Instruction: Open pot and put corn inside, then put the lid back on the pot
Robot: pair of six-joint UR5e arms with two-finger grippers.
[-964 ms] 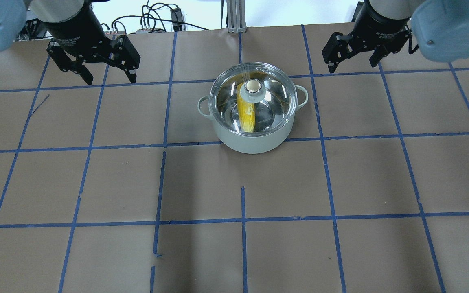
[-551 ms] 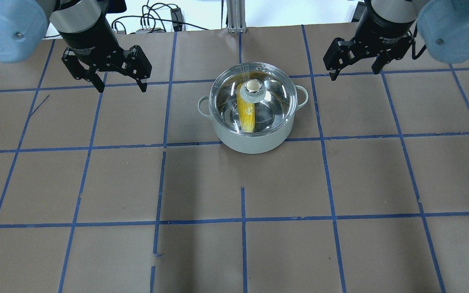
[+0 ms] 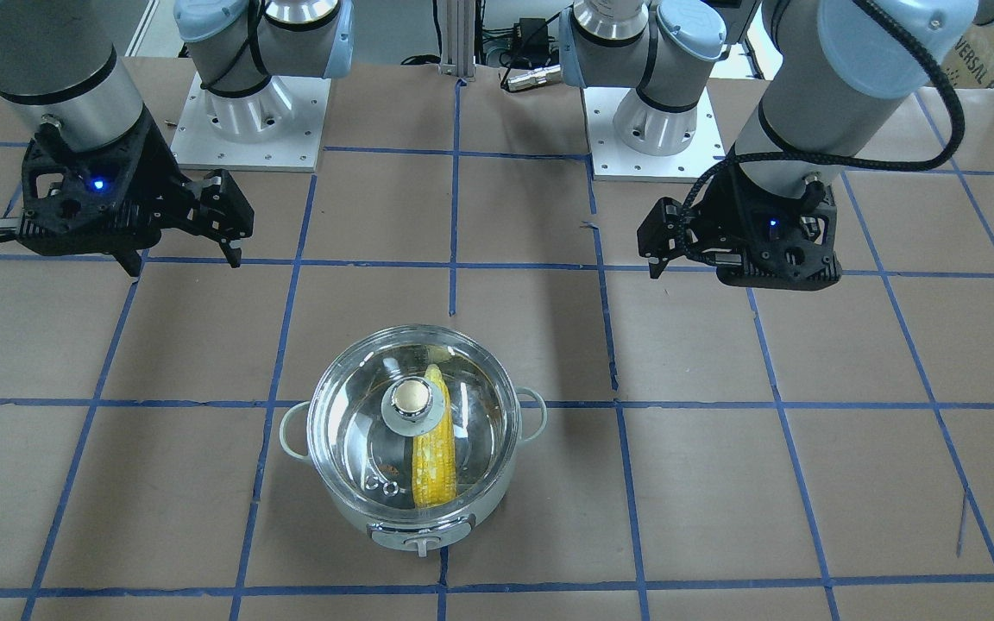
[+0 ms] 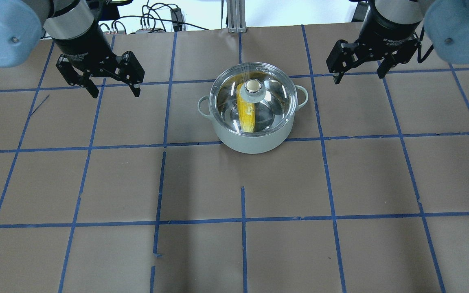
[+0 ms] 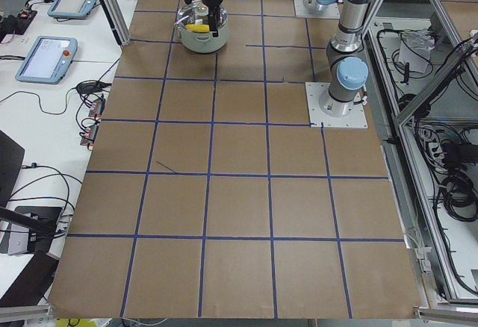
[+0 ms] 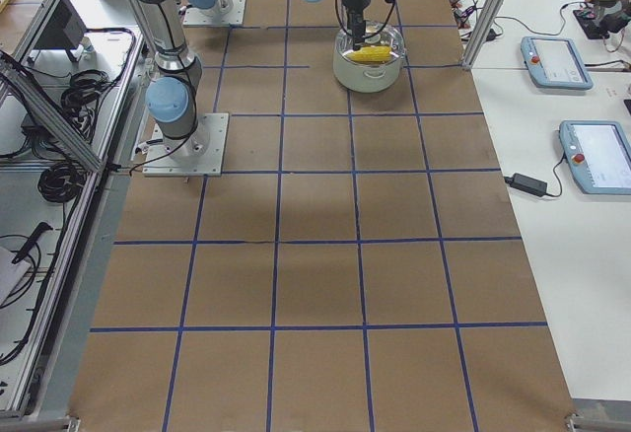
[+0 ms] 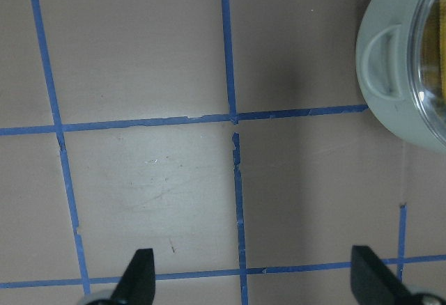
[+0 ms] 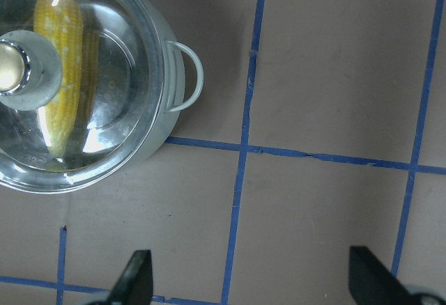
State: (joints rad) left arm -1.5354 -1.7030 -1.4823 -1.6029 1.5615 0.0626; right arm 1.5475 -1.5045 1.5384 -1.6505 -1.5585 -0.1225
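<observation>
The pale white pot point(image 4: 255, 140) stands at the table's middle back, with the clear glass lid point(image 4: 273, 95) seated on it. The yellow corn point(image 4: 246, 112) lies inside under the glass, beside the lid's beige knob point(image 4: 252, 85). My left gripper point(image 4: 114, 91) hovers open and empty to the pot's left. My right gripper point(image 4: 358, 77) hovers open and empty to its right. The front view shows the pot point(image 3: 415, 530), the lid point(image 3: 359, 431) and the corn point(image 3: 434, 457). The right wrist view shows the corn point(image 8: 59, 89) under the lid point(image 8: 111, 103).
The table point(image 4: 234, 183) is brown paper with a blue tape grid. The arm bases point(image 3: 247, 121) and cables sit at the robot's side. The left wrist view shows the pot's side handle point(image 7: 383, 61) at its right edge.
Both grippers have shifted a little above the table and stay open and empty. The pot, lid and corn have not moved.
</observation>
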